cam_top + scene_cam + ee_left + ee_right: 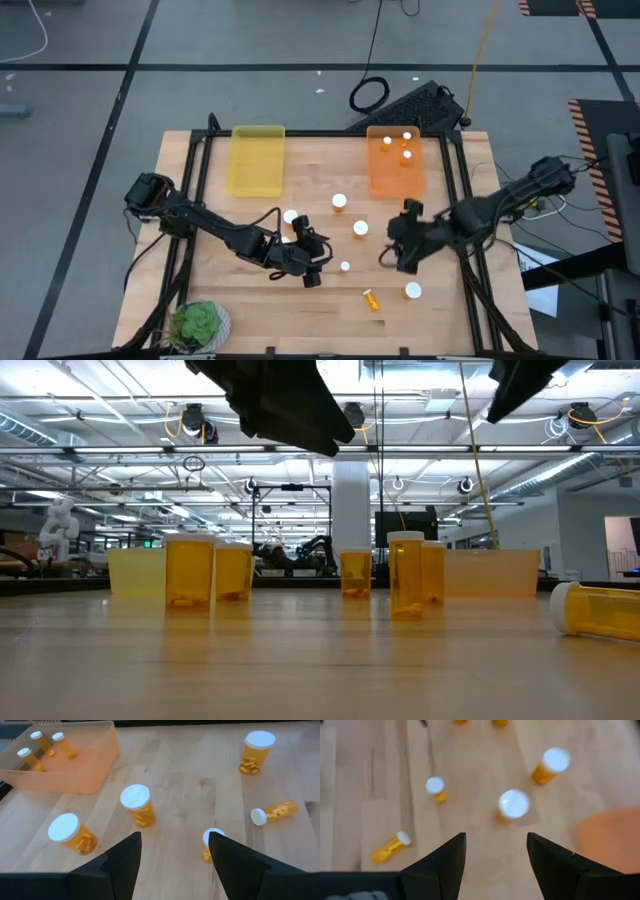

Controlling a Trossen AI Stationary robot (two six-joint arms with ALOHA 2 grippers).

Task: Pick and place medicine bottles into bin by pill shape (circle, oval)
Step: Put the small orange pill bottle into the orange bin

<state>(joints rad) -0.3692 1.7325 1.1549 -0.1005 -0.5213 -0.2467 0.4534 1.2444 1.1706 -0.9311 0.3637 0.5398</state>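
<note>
**Even overhead light, one blurred view**

Bright, even light falls from ceiling lamps (190,420) strung across the hall, leaving only soft, short shadows on the desk (330,270). The low view shows both arms as black silhouettes against that glow. The right wrist view is smeared with blur; the left wrist view stays crisp.

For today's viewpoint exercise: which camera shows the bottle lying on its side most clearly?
The left wrist view: the tipped bottle shows whole, cap and pills visible. The high view shows it tiny; the low view cuts it off at the frame edge; the right wrist view blurs it.
</note>
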